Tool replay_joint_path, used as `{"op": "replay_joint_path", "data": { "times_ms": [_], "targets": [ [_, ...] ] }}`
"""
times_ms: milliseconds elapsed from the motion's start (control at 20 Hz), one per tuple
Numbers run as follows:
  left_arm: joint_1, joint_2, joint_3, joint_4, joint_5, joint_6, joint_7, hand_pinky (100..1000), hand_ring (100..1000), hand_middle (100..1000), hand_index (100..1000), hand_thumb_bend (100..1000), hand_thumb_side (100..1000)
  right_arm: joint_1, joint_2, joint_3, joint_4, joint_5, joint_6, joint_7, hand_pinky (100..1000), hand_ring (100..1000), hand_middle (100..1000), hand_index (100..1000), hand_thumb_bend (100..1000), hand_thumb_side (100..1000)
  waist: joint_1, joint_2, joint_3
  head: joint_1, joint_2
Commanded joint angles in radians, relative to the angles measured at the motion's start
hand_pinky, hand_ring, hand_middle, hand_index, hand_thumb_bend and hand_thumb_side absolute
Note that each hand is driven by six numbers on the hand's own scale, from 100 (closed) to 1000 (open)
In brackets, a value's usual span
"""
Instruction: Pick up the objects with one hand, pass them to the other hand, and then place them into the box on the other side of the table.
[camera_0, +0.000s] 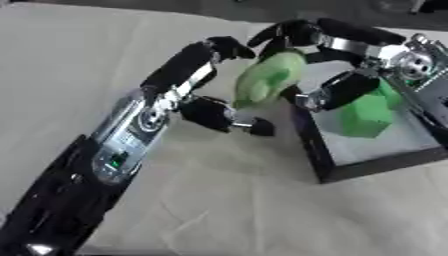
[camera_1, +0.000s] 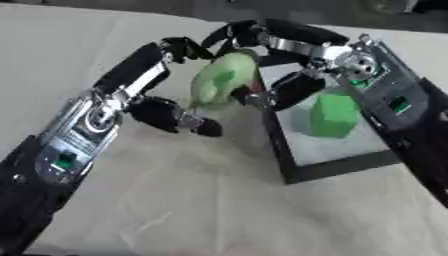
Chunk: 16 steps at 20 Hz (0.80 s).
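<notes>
A pale green, pear-shaped object (camera_0: 267, 77) hangs in the air just left of the box, between my two hands. My left hand (camera_0: 144, 117) reaches up from the lower left, with its fingers (camera_0: 206, 55) along the object's left side and its thumb (camera_0: 219, 115) under the object's lower end. My right hand (camera_0: 404, 61) comes in from the upper right, fingers (camera_0: 297, 30) curled over the top of the object and thumb (camera_0: 341, 90) against its right side. The black-rimmed box (camera_0: 376, 167) with a white floor lies on the right and holds a green block (camera_0: 367, 117).
A beige cloth (camera_0: 227, 200) covers the table, with wrinkles in the front. The box's near-left wall (camera_0: 306, 140) stands to the right of my left thumb, and lower. My right forearm (camera_1: 411, 125) crosses over the box's right side.
</notes>
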Motion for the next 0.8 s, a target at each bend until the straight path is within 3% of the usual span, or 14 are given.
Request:
{"op": "replay_joint_path", "data": {
  "times_ms": [50, 500, 800],
  "targets": [
    [-0.005, 0.02, 0.01, -0.009, -0.014, 0.021, 0.013, 792, 799, 746, 833, 1000, 778, -0.011, -0.041, -0.025, -0.02, -0.015, 0.005, -0.016, 894, 820, 899, 679, 100, 212, -0.002, -0.02, -0.005, -0.006, -0.002],
    [0.024, 0.042, 0.022, -0.007, -0.008, 0.037, 0.03, 791, 796, 743, 829, 1000, 771, 0.02, -0.081, -0.061, -0.027, -0.032, 0.02, -0.048, 894, 819, 902, 678, 100, 217, 0.005, -0.033, -0.029, -0.019, 0.01],
    [0.043, 0.053, 0.027, -0.013, 0.0, 0.041, 0.041, 792, 797, 743, 830, 1000, 768, 0.078, -0.116, -0.113, -0.014, -0.031, 0.042, -0.09, 897, 825, 907, 684, 100, 230, 0.011, -0.038, -0.047, -0.026, 0.011]
  ]
}}
